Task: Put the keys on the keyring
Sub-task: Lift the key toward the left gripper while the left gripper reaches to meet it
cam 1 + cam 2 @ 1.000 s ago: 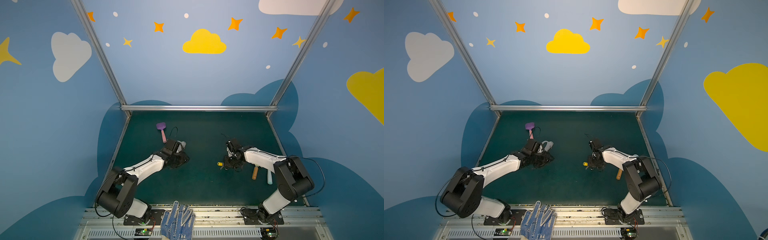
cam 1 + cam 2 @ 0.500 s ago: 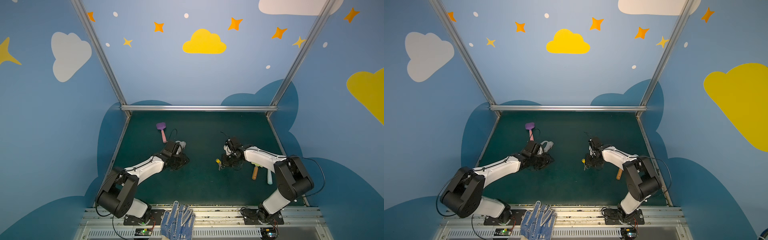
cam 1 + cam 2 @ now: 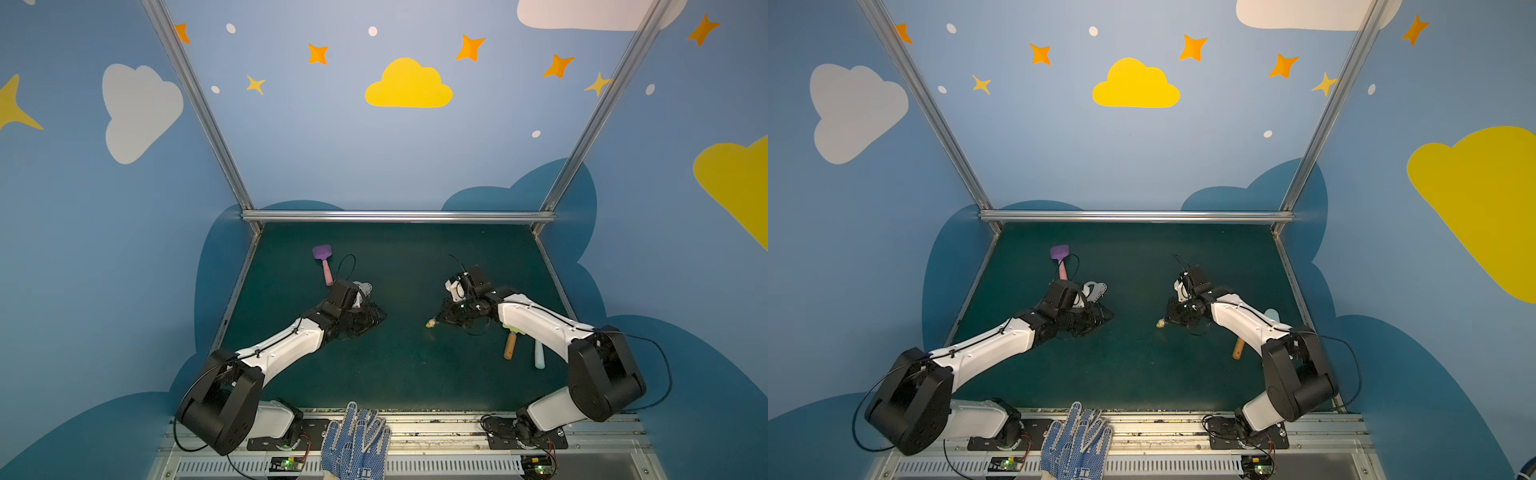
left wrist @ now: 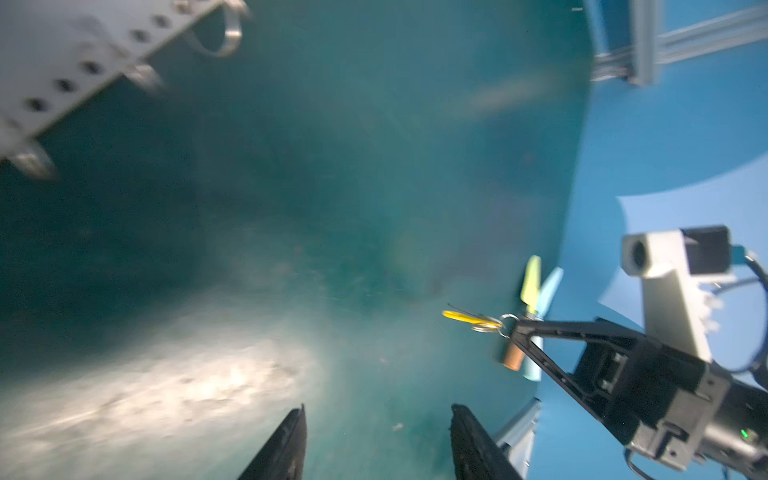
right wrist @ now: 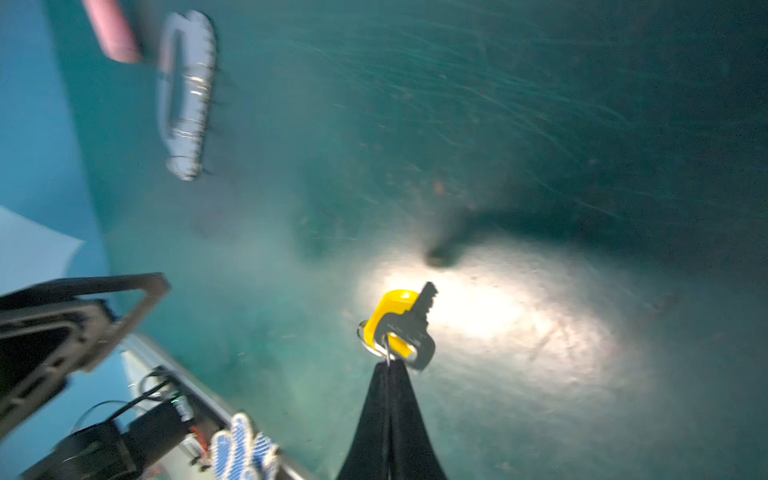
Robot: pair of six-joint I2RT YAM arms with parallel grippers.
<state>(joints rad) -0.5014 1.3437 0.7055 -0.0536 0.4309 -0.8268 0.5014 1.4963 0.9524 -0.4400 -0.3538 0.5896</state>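
The keys [image 5: 401,322], a silver key with a yellow tag on a small split ring, hang from the tips of my right gripper [image 5: 388,365]. It is shut on the split ring. They show in both top views [image 3: 431,323] [image 3: 1160,323] at mid-table, just off the green mat, and in the left wrist view [image 4: 473,319]. The keyring [image 3: 363,287] [image 3: 1096,289], a flat grey plate with holes and metal rings, lies on the mat beside my left wrist [image 4: 75,62] [image 5: 187,95]. My left gripper [image 4: 376,409] [image 3: 374,318] is open and empty, low over the mat.
A purple spatula with a pink handle [image 3: 324,259] lies behind the keyring. A wooden-handled tool [image 3: 510,345] and a pale blue-handled one [image 3: 539,355] lie under my right arm. A blue-dotted glove [image 3: 355,440] hangs over the front rail.
My right gripper has shut on the keys' split ring and carried the keys slightly leftward. The left arm has barely moved.
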